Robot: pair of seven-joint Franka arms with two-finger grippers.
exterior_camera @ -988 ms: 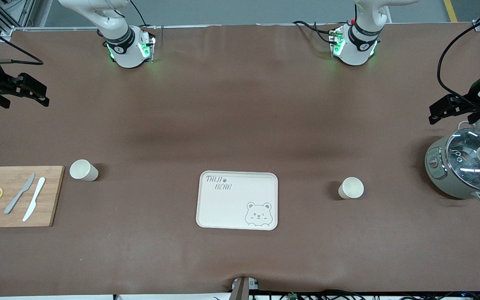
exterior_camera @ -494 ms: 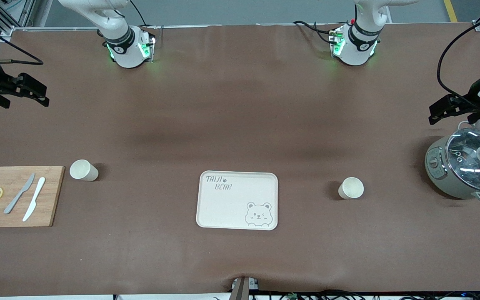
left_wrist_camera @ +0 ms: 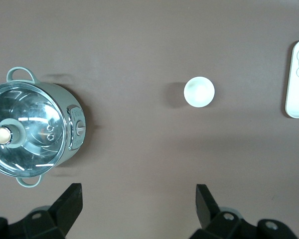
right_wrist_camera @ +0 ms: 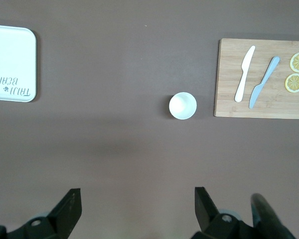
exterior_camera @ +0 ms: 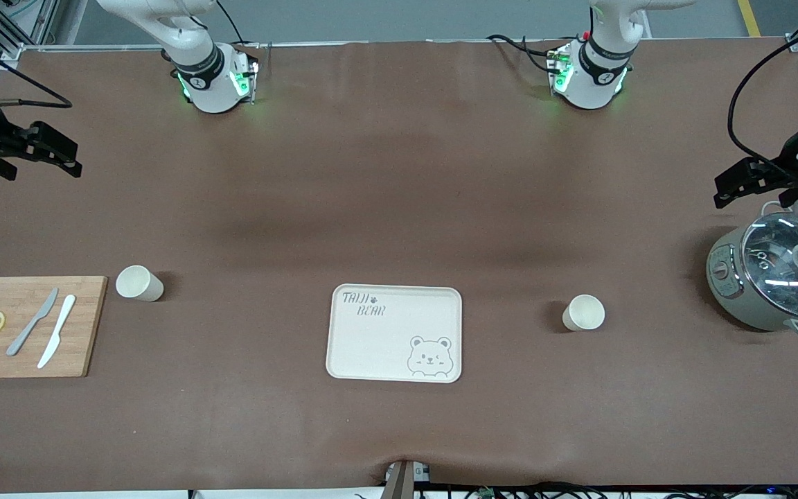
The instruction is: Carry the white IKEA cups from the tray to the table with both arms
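Front view: both cups stand upright on the brown table, either side of the bear tray (exterior_camera: 394,333). The left gripper (left_wrist_camera: 137,206), fingers spread wide and empty, hangs above one white cup (exterior_camera: 584,312) and a glass-lidded pot (exterior_camera: 776,279). The right gripper (right_wrist_camera: 134,208), likewise agape, hangs above the other cup (exterior_camera: 138,283), beside the cutting board (exterior_camera: 25,326).

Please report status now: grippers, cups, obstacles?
Left gripper and right gripper open, high over table. Both cups upright beside tray, untouched. Nothing blocking.
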